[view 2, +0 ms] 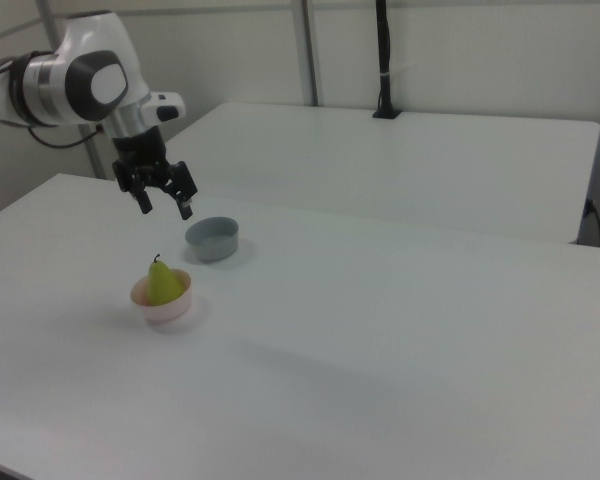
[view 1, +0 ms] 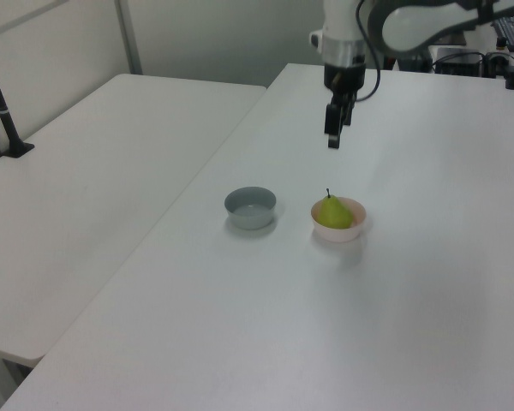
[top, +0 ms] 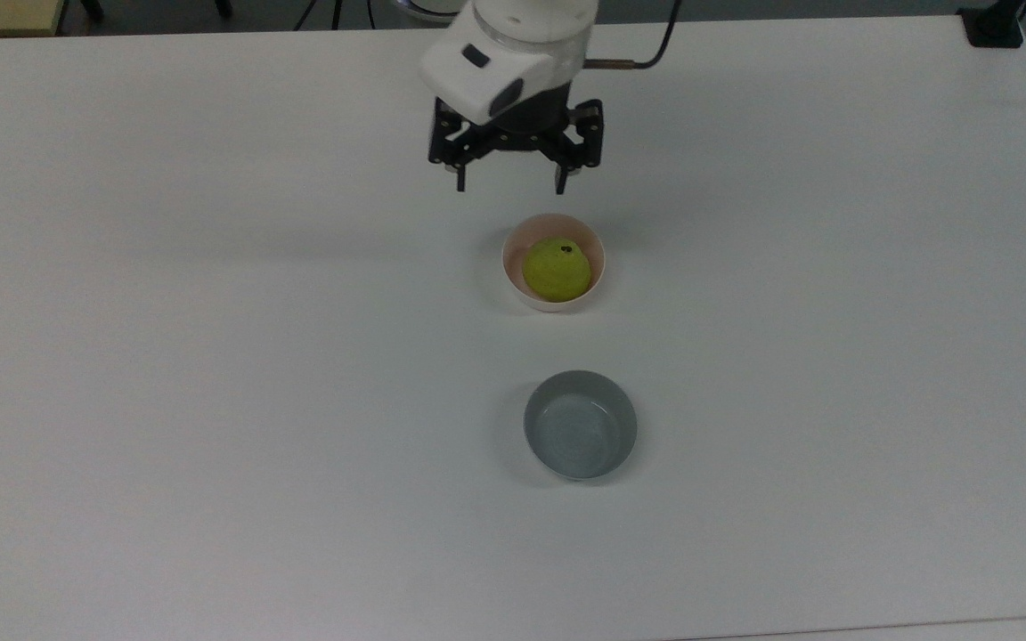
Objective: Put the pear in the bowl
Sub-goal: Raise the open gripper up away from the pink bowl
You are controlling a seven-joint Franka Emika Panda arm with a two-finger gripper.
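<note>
Sitting upright in the pink bowl (top: 513,242), the pear (top: 556,269) has its stem pointing up, and that tells the story: the fruit rests on its broad base, cradled by the bowl's wall, so it has no reason to roll. In the left view the pear (view 1: 332,212) rises well above the bowl (view 1: 339,231) rim, stem on top, steady as you like. The right view agrees, with the pear (view 2: 161,283) standing tall in the bowl (view 2: 163,305).

Up above, the gripper (top: 510,173) hangs clear of the fruit, fingers (top: 460,174) spread wide apart and gripping nothing. In the right view the gripper (view 2: 164,203) sits high over the surface (view 2: 400,330), above the pink bowl and up to the left of the grey-blue one as that camera sees it, touching neither. From the left view the gripper (view 1: 334,137) is well above the pear, pointing straight down.

Why so high and so wide? My read: spread fingers held at that height cannot clip the stem or nudge the bowl.

The grey-blue bowl (top: 580,424) stands apart with nothing in it, nearer the top view's bottom edge, and plays no part here.

Judging by how things lie, the placement looks done: pear in the pink bowl, nothing holding it, nothing crowding it. The one thing to mind is that tall, narrow top, which would tip easily if the bowl got bumped.
</note>
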